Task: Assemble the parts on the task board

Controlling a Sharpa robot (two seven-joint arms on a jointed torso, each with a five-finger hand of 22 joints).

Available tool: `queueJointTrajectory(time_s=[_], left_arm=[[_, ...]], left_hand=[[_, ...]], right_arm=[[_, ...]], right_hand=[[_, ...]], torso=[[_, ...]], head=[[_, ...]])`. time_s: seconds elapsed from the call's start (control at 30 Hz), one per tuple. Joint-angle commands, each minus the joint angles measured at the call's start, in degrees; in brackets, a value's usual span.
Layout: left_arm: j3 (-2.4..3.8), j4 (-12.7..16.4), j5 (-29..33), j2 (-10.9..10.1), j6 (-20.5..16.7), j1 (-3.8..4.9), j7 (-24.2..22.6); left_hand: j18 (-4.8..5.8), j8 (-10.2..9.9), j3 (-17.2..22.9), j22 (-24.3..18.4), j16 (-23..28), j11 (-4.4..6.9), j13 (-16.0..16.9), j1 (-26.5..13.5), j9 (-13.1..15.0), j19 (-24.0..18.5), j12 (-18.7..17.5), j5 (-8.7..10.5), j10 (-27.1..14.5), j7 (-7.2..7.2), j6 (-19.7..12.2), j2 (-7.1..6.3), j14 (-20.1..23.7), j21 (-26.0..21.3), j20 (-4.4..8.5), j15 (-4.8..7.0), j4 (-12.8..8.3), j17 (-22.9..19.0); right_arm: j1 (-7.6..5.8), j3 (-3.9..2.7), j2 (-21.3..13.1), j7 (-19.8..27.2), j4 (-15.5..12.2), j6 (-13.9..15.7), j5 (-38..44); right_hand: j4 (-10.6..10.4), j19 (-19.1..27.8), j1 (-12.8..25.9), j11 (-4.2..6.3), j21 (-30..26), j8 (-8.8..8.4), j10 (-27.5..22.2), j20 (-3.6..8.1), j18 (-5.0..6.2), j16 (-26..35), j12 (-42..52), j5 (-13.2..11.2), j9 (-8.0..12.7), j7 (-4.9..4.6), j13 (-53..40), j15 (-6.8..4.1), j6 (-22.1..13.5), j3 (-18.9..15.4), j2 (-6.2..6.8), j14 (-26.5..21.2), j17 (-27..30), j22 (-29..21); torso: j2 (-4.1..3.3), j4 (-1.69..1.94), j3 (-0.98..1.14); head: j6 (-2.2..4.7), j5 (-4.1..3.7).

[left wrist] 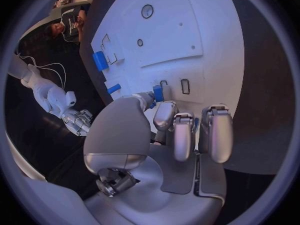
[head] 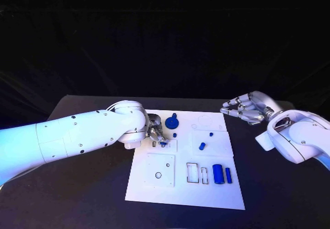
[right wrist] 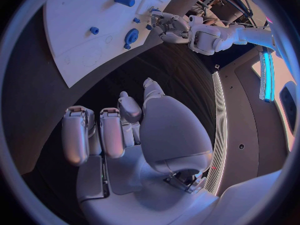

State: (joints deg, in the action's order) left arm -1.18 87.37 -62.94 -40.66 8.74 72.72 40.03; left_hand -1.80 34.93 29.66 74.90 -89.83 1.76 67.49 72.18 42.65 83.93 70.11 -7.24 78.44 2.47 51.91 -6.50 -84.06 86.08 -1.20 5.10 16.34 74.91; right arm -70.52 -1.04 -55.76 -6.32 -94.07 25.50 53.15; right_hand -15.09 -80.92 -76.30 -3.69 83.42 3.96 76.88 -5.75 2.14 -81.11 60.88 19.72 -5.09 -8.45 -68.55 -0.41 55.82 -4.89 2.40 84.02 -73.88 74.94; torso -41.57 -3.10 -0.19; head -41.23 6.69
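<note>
- Our left hand (head: 155,132) pinches a small blue plastic part (left wrist: 158,93) over the flat white task board (head: 206,193), near its left edge.
- Our right hand (head: 244,109) hovers beside the board's far right corner, fingers curled, holding nothing.

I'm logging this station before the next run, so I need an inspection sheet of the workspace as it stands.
Surface: black table, bare around the plate.
Job's things: white task board lies mid-table; blue round part at its far end, blue cylinder near its right edge, small blue part at the left fingertips.
Clutter: nothing seen.
Hands: left hand over the board's left side, fingertips at the small part; right hand curled, holding nothing, off the board's far right corner.
Cables: nothing seen on the table.
Surroundings: dark backdrop.
</note>
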Motion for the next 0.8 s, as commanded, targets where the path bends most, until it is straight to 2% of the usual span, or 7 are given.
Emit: queueJointTrajectory(time_s=[0.03,0.27,0.53,0.8], left_arm=[[0.03,0.1,-3.5,0.1,-2.0,-0.32,3.3],[0.03,0.0,-4.8,0.4,-1.4,-0.93,3.3],[0.03,0.1,-5.1,0.4,0.6,-1.09,3.5],[0.04,0.1,-5.6,0.2,1.7,-1.21,3.7]], left_hand=[[0.28,0.3,8.5,9.1,-0.2,0.12,-0.2,-0.5,0.1,2.6,-0.1,0.09,0.4,-0.3,0.1,-0.12,-5.9,0.2,-0.31,-0.16,-8.3,15.1],[0.26,0.3,8.6,9.0,-0.2,0.11,-0.4,-0.9,0.2,2.5,-0.3,0.27,0.3,-0.3,0.1,-0.23,-5.9,0.2,-0.3,-0.15,-8.3,15.1],[0.27,0.3,8.7,9.0,-0.2,0.11,-0.4,-0.9,0.2,2.5,-0.3,0.31,0.3,-0.3,0.1,-0.24,-5.9,0.2,-0.3,-0.15,-8.3,15.1],[0.28,0.3,8.8,9.1,-0.2,0.13,-0.4,-1.0,0.3,2.6,-0.3,0.63,0.3,-0.32,0.1,-0.27,-5.9,0.2,-0.29,-0.14,-8.5,15.1]], right_arm=[[0.05,0.01,0.0,0.2,-0.1,-0.8,0.1],[0.06,0.01,0.0,0.2,-0.4,-0.9,0.0],[0.06,0.01,0.0,0.2,-0.5,-1.0,0.2],[0.1,0.02,0.0,0.3,-0.5,-1.2,0.2]], right_hand=[[-0.1,0.3,0.1,0.42,-0.3,0.11,0.0,0.23,0.89,0.2,-0.3,-0.3,-0.1,0.19,0.1,-0.48,0.4,-0.5,-0.35,2.7,0.0,3.0],[0.0,0.3,0.1,0.42,-0.3,0.1,0.0,0.23,0.89,0.2,-0.3,-0.4,-0.1,0.19,0.1,-0.48,0.4,-0.5,-0.34,2.8,0.0,2.9],[0.0,0.3,0.1,0.42,-0.3,0.1,0.0,0.23,0.89,0.2,-0.3,-0.4,-0.1,0.19,0.1,-0.48,0.4,-0.5,-0.34,2.8,0.0,2.9],[0.0,0.3,0.1,0.42,-0.3,0.1,0.0,0.23,0.89,0.2,-0.3,-0.4,-0.1,0.19,0.1,-0.48,0.4,-0.5,-0.34,2.8,0.0,2.9]], torso=[[-0.04,-0.14,0.01],[-0.08,-0.17,0.02],[-0.07,-0.04,0.0],[-0.07,-0.15,-0.03]], head=[[-0.09,0.15],[-0.12,0.2],[-0.34,0.17],[-0.39,0.22]])
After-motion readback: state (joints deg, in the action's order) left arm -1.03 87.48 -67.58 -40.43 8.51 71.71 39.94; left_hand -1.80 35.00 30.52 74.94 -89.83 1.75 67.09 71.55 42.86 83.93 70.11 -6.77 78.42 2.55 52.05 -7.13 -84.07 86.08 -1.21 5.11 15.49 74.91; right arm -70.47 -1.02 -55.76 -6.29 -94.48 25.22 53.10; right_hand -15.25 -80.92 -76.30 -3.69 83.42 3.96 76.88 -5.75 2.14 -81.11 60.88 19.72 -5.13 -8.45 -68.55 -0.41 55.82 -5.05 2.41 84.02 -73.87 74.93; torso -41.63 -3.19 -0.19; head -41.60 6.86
